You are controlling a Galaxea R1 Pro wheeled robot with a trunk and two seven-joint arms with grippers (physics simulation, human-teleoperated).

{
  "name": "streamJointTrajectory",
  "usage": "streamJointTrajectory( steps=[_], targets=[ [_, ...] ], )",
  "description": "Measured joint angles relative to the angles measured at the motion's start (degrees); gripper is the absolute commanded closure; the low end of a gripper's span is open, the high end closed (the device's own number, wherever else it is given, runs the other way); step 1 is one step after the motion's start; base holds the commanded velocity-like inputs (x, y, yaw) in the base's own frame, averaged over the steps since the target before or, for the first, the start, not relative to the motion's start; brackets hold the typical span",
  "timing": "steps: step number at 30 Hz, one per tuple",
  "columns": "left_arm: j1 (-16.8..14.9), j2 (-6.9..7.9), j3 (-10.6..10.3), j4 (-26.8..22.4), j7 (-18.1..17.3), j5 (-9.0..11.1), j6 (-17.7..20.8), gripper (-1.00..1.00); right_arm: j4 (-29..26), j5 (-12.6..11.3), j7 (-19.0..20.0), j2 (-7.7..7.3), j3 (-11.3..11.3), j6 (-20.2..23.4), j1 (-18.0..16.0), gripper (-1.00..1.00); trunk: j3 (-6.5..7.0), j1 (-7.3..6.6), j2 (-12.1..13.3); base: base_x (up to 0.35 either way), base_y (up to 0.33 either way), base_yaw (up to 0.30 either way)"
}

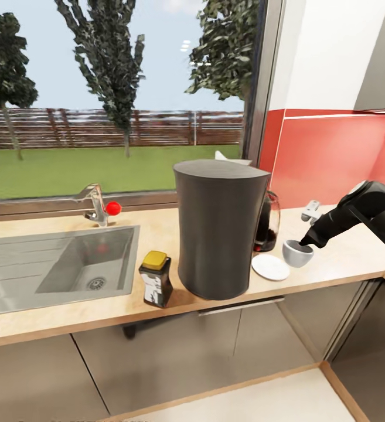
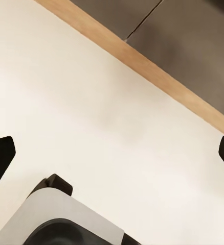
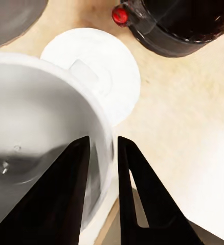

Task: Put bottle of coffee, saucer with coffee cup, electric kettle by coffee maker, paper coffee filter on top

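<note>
At the left end of the countertop (image 1: 157,234) a steel sink (image 1: 51,264) is set in, with a tap (image 1: 95,202) carrying a red knob at the back edge by the window. Just right of the sink, close to the front edge, stands the bottle of coffee (image 1: 156,279), upright with its yellow lid on. Beside it rises the coffee maker (image 1: 218,228), its smooth charcoal back turned to the head camera; something white, too little of it visible to name, peeks above its top. Behind the maker's right side the electric kettle (image 1: 268,223) sits nearer the back, dark and glassy; the right wrist view shows its black base (image 3: 183,25) with a red button. In front of the kettle, near the front edge, the saucer (image 1: 271,266) lies flat and bare. The coffee cup (image 1: 297,253) is just right of it, slightly above the counter and overlapping the saucer's far rim in the head view. The right gripper (image 1: 305,241) is clamped on the cup's rim, one finger (image 3: 61,199) inside and the other outside the wall. The left gripper (image 2: 112,153) hangs over pale floor, its fingertips spread wide apart with nothing between them.
</note>
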Motion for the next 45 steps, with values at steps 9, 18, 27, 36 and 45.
streamJointTrajectory(
  steps=[9, 18, 27, 36, 45],
  targets=[
    [0.04, 0.00, 0.03, -0.02, -0.01, 0.00, 0.01, -1.00, 0.02, 0.00, 0.00, 0.01, -0.01, -0.01, 0.00, 1.00, 0.00, 0.00, 0.00, 0.000, -0.098, 0.168],
    [0.01, 0.00, 0.03, -0.02, -0.03, 0.00, 0.00, -1.00, 0.87, 0.00, -0.08, 0.07, 0.07, 0.00, 0.15, 1.00, 0.00, 0.00, 0.00, 0.004, -0.004, 0.208],
    [-0.01, 0.01, 0.03, -0.01, -0.02, 0.00, 0.01, -1.00, 7.30, 0.11, -2.05, 0.28, 0.06, -4.43, 0.86, 1.00, 0.00, 0.00, 0.00, 0.053, -0.036, 0.015],
    [0.02, 0.00, 0.03, -0.01, -0.02, -0.01, 0.01, -1.00, 9.22, 0.00, -3.12, 0.42, 0.11, -5.31, 0.89, 1.00, 0.00, 0.00, 0.00, 0.002, -0.001, 0.000],
    [0.02, 0.00, 0.03, -0.01, -0.02, -0.01, 0.01, -1.00, 9.32, -1.99, -3.22, 0.51, 0.15, -5.40, 0.97, 1.00, 0.00, -0.01, 0.00, 0.058, 0.000, 0.000]
  ],
)
